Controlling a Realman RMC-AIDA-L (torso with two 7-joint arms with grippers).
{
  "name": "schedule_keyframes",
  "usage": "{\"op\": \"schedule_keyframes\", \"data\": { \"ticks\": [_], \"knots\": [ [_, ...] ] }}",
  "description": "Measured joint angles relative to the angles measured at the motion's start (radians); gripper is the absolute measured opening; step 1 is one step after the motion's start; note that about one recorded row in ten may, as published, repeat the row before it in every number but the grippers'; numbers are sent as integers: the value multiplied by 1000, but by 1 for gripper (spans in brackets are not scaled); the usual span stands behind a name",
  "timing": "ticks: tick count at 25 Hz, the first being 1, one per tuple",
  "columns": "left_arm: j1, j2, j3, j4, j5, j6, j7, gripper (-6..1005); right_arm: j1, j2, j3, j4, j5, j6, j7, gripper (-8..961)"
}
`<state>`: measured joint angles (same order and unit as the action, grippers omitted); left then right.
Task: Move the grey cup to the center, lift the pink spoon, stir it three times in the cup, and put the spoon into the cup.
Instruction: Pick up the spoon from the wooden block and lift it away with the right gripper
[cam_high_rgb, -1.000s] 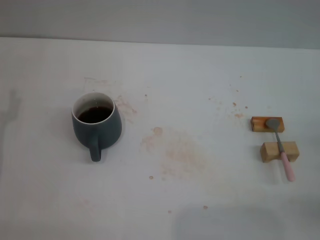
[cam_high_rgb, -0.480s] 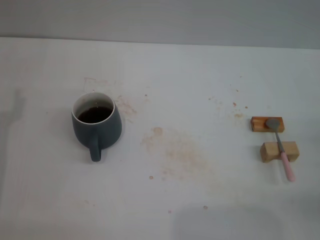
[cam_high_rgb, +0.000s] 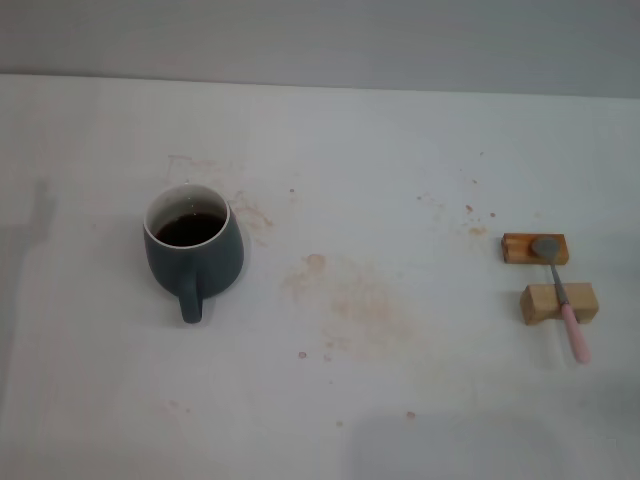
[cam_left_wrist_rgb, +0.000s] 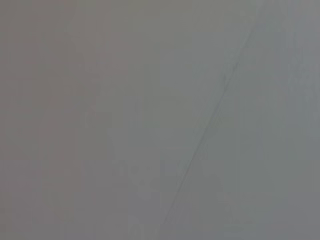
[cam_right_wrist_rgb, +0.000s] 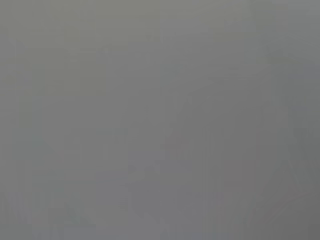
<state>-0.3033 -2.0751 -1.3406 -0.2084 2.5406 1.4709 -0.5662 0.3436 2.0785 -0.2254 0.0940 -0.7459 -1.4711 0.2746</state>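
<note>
Nothing on the counter (cam_high_rgb: 400, 150) has shifted over the last second: the grey cup (cam_high_rgb: 193, 250), holding dark liquid, sits toward the left edge, handle facing the near edge. The pink spoon (cam_high_rgb: 560, 295) lies across two wooden blocks (cam_high_rgb: 558, 303) near the right edge. Neither hand is in view, so whether the grippers are open or closed cannot be told; the task looks unstarted.

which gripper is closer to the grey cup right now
Cannot tell: neither gripper is in view. The grey cup stands on the robot's left side of the table, so the left arm probably has the shorter reach.
</note>
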Motion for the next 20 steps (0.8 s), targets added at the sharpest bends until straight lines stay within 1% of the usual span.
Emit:
{"op": "schedule_keyframes", "data": {
  "ticks": [13,20],
  "knots": [
    [7,1,0,1,-4,-1,0,829,24,0,-4,0,-3,0,16,501],
    [-1,1,0,1,-3,-15,0,829,30,0,-5,0,-3,0,17,500]
  ]
}}
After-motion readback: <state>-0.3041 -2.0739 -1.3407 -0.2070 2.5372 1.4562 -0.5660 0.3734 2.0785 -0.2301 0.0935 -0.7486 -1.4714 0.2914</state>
